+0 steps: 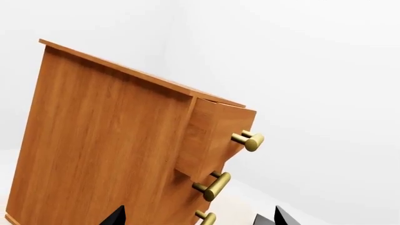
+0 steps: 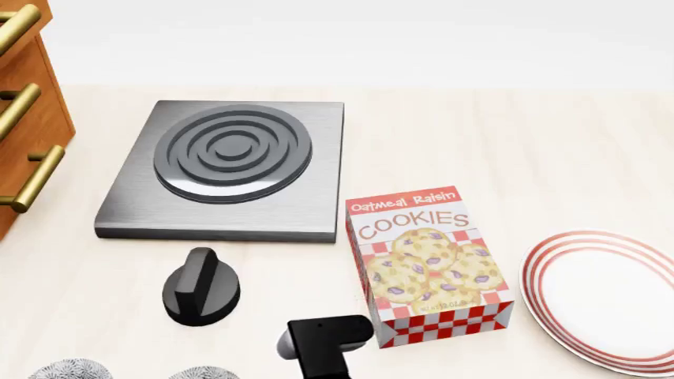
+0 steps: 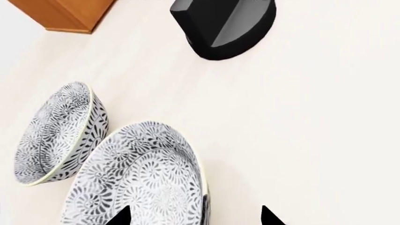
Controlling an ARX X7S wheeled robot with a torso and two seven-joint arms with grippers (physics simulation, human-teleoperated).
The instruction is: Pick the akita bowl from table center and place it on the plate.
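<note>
One open right gripper (image 3: 195, 216) over akita bowl (image 3: 140, 178)

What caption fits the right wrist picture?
Open right gripper above two patterned bowls, by a black knob.

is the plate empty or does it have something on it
Empty as far as visible: the plate shows a bare white centre in the head view, though its right edge is cut off.
</note>
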